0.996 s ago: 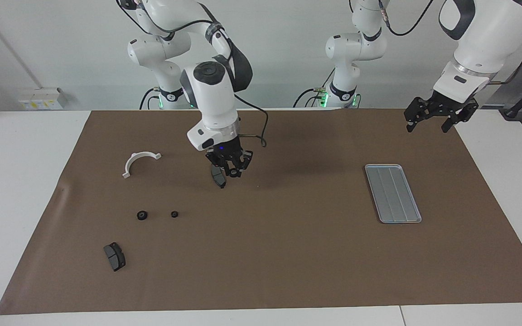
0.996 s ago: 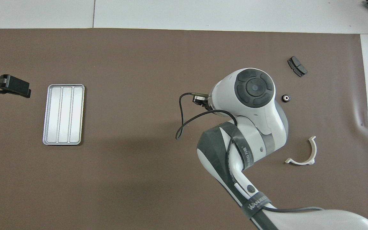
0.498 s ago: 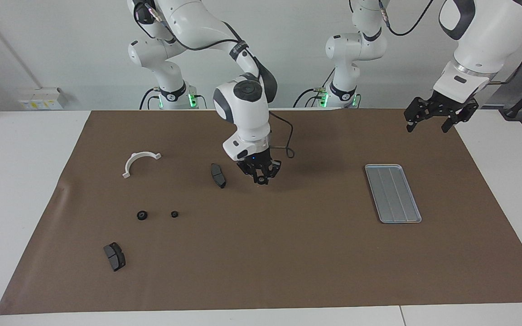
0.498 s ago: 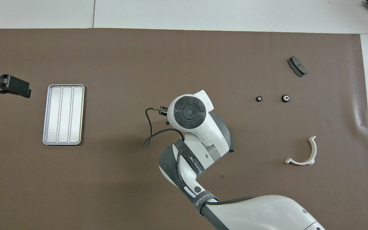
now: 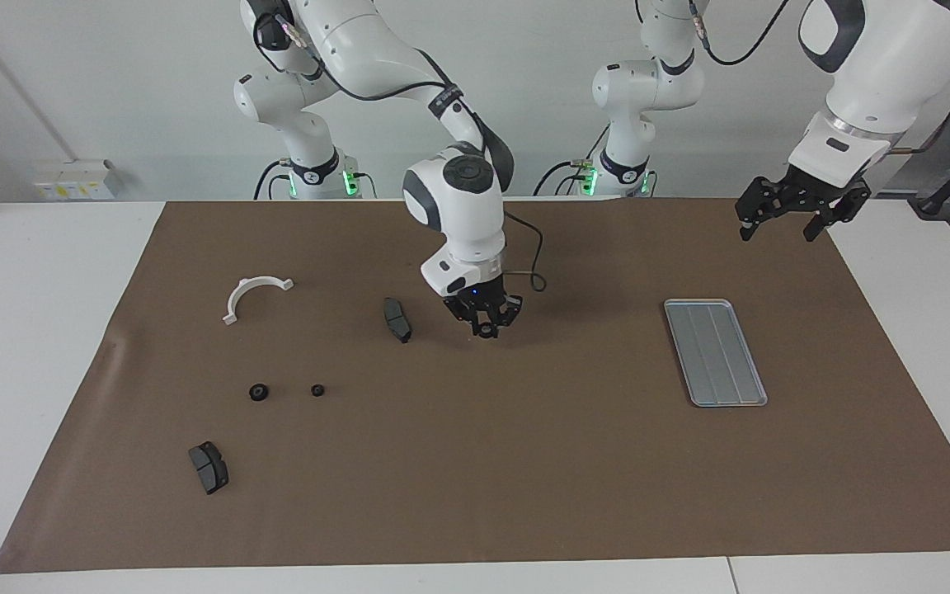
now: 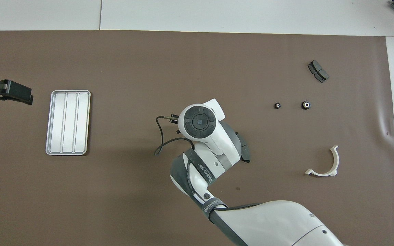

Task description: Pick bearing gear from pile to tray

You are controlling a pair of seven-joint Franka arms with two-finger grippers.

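Brown paper [image 5: 524, 462] covers the middle of your white table [image 5: 30, 330], and the parts are all spread out on it.

Top corner of the facing frame, at the left arm's end: your left tool [image 5: 778, 233] hangs over the paper's edge with its fingers spread wide, gripping nothing. That arm's just waiting.

Going down the frame, the white arc [image 5: 254, 294] lies toward the right arm's end. Then comes a brake pad [image 5: 397, 320], and just beside it, mid-frame, your right tool [image 5: 485, 328] points down over the bare paper, clenched on a small black ring [image 5: 485, 332].

The tray [image 5: 715, 351] sits toward the left arm's end, well apart from that ring, with nothing in it.

Lower down, two black rings [image 5: 258, 393] sit near each other. A second brake pad [image 5: 209, 467] lies lowest in the frame.
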